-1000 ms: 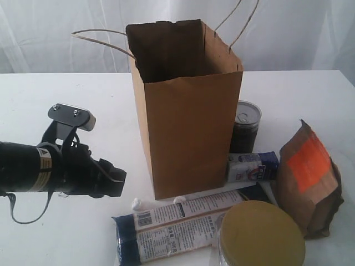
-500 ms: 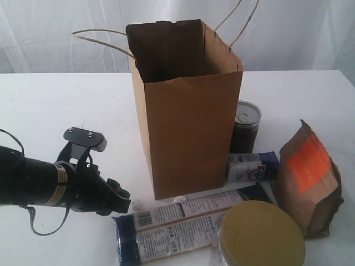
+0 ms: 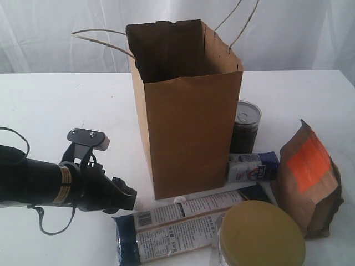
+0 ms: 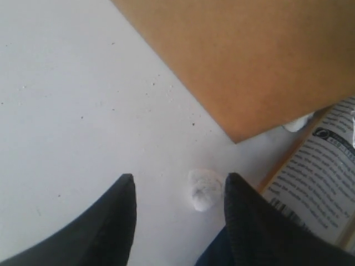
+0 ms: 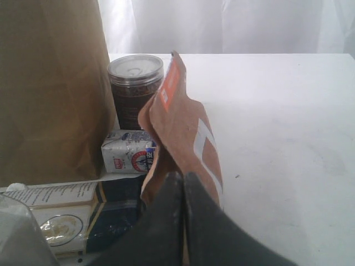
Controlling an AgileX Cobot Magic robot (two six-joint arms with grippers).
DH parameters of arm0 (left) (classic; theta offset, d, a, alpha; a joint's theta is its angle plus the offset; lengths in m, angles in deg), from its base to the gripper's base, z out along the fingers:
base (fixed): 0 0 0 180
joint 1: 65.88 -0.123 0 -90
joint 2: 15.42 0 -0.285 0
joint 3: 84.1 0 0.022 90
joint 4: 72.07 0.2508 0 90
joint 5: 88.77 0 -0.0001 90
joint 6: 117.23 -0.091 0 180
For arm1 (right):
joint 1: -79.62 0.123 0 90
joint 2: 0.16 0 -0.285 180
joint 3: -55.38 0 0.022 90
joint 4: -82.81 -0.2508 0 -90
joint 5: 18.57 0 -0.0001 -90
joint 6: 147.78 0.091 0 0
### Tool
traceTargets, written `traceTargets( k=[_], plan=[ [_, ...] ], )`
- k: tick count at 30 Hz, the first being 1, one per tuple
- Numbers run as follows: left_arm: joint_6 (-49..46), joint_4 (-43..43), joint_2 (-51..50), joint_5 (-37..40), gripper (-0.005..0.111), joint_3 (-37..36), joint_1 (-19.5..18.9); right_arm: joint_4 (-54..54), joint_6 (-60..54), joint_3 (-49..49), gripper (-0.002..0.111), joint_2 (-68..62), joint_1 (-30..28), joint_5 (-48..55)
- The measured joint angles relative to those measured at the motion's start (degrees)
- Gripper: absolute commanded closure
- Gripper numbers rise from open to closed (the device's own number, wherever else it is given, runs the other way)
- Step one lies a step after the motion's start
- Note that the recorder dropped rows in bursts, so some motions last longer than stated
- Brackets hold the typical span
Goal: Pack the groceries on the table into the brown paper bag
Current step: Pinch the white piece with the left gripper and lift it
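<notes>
The brown paper bag (image 3: 186, 111) stands open and upright mid-table (image 3: 55, 100). To its right are a dark silver-lidded can (image 3: 245, 124), a small blue-white packet (image 3: 252, 166) and a brown pouch with an orange label (image 3: 308, 177). In front lie a long navy-tan packet (image 3: 183, 224) and a gold-lidded jar (image 3: 260, 235). My left gripper (image 3: 130, 197) hovers low by the long packet's left end, open (image 4: 180, 177), with a small white scrap (image 4: 204, 189) on the table between its fingertips. My right gripper (image 5: 183, 174) is shut and empty, just in front of the pouch (image 5: 183, 127).
A second white scrap (image 3: 178, 199) lies at the bag's front corner. The bag's string handles (image 3: 102, 39) stick out left and up. The bag's wall (image 4: 249, 55) and the long packet (image 4: 321, 177) are close to my left fingers. White curtains hang behind.
My left arm has dropped lower and moved right, toward the bag's base and the long packet's end, covering the white scrap there. The groceries and bag have not moved.
</notes>
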Motion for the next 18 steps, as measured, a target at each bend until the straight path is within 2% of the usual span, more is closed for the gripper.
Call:
traceTargets(
  k=[18],
  plan=[
    [-3.0,-3.6,-3.5,-1.5,0.053,0.1,0.0,0.0,0.0,0.0,0.108,0.0,0.0,0.0]
  ],
)
